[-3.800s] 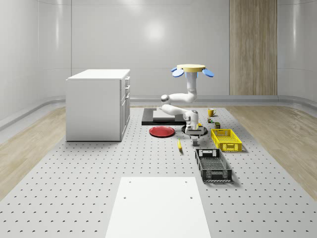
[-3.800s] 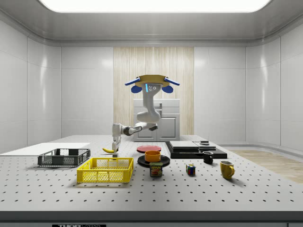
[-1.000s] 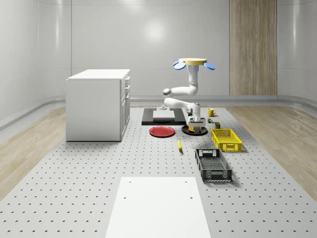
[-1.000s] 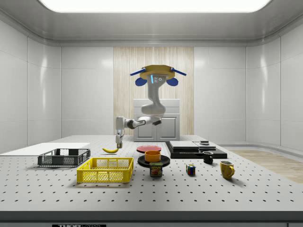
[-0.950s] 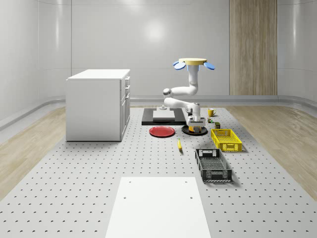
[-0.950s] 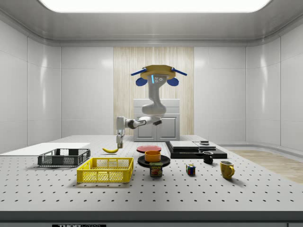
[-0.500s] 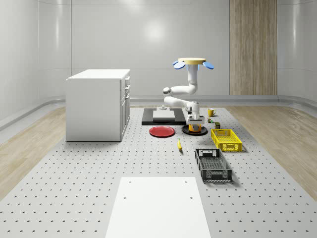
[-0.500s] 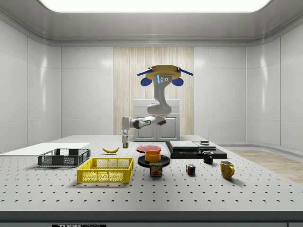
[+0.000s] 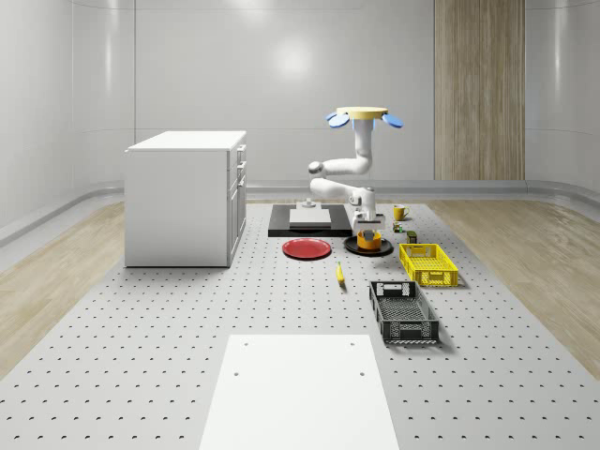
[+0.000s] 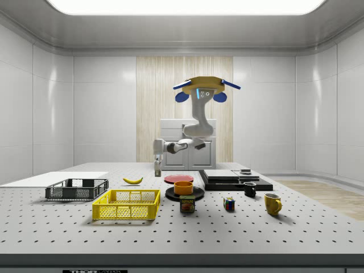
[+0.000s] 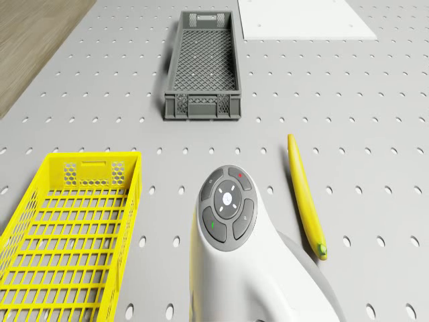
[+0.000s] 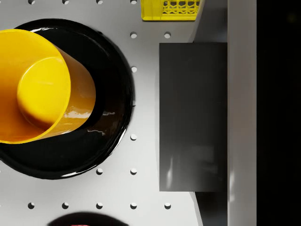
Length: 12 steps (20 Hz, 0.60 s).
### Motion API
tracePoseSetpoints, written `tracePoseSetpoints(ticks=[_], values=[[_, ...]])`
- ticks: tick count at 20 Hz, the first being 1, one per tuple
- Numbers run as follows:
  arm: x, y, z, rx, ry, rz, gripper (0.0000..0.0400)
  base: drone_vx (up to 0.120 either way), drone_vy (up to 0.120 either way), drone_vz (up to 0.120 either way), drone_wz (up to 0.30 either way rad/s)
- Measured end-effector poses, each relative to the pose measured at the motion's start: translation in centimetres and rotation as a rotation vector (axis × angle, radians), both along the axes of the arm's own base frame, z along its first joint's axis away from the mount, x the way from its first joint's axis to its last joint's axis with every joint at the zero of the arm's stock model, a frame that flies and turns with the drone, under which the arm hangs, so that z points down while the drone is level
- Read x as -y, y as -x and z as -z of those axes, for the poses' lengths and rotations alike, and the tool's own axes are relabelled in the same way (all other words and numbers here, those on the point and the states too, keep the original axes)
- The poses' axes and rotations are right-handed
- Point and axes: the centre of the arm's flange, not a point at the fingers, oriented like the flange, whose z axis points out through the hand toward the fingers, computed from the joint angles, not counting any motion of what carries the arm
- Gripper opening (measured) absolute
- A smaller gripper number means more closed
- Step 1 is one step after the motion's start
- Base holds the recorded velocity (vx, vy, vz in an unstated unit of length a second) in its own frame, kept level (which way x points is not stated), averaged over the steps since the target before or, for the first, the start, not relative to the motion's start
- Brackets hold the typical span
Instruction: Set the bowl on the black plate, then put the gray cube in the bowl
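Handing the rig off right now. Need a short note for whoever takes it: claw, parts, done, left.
Claw: shut on the gray cube, raised above the table, off to one side of the bowl, not over it.
Drone: hovers above the table near the black plate.
Bowl: upright on the black plate.
Done: bowl on the plate; cube in the claw.
Left: bring the claw over the bowl, lower it, release the cube inside.
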Motion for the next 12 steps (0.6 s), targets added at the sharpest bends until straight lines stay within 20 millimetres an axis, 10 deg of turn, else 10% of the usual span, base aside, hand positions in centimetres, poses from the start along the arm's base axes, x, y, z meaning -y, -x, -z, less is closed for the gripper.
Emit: tracePoseSetpoints(ticks=[12], values=[[0.00, 0.00, 0.00, 0.000, 0.000, 0.000, 0.0250, -0.120, 0.057, 0.000, 0.000]])
